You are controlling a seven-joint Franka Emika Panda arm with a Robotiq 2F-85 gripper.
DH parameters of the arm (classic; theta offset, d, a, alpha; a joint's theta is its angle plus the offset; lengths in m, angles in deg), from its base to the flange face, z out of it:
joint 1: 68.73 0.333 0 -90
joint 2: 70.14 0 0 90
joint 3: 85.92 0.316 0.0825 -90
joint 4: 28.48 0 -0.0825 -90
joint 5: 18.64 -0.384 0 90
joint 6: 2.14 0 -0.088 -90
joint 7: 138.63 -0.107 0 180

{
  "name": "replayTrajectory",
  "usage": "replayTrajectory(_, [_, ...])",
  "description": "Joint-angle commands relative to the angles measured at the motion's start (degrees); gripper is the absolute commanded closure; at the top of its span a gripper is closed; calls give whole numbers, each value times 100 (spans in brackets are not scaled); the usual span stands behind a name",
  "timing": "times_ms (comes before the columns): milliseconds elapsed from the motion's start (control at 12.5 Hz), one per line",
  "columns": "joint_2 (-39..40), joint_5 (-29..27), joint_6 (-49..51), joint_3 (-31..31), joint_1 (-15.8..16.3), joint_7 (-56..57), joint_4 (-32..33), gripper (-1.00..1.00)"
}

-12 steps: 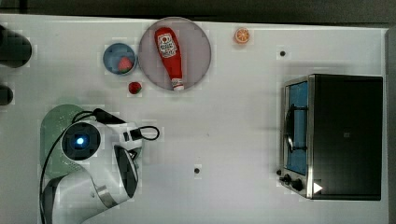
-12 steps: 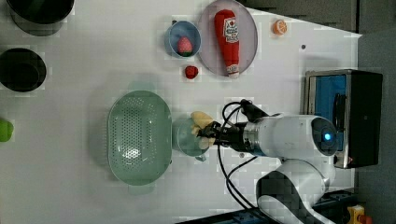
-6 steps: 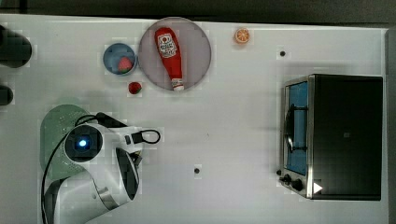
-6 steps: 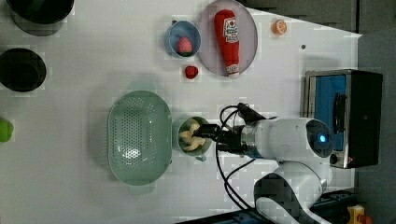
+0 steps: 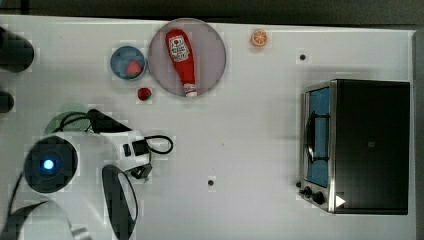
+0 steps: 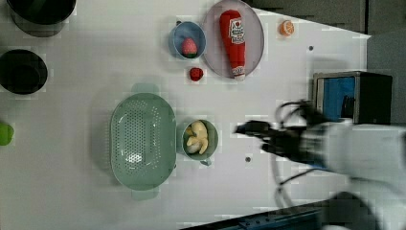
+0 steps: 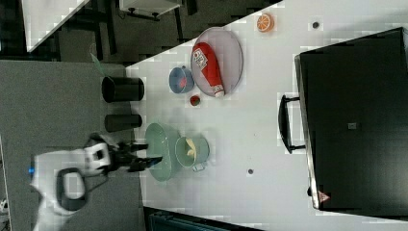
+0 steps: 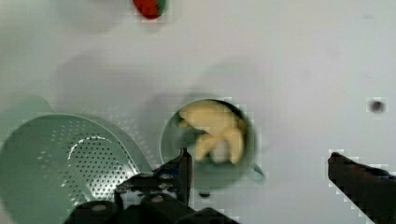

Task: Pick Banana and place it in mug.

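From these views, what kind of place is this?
Likely a lab tabletop staged as a toy kitchen: a toaster oven, a ketchup bottle on a plate, and a green colander on a white table.

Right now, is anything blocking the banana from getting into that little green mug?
No. The banana already lies inside the mug, beside the perforated basket. The gripper hangs open, holding nothing, and nothing visible covers the mug's mouth.

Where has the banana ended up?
The banana lies inside the mug, which stands just to the left view's right of the green basket.
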Motion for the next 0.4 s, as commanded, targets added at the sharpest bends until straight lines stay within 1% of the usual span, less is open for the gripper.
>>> replayTrajectory(80, [-306, 28, 1170, -925, -230, -152, -910, -100])
replayTrajectory(240, [-349, 31, 1793, -1478, -237, -38, -1496, -100])
replayTrajectory(400, [-349, 97, 2057, -1949, -239, 246, -1887, -100])
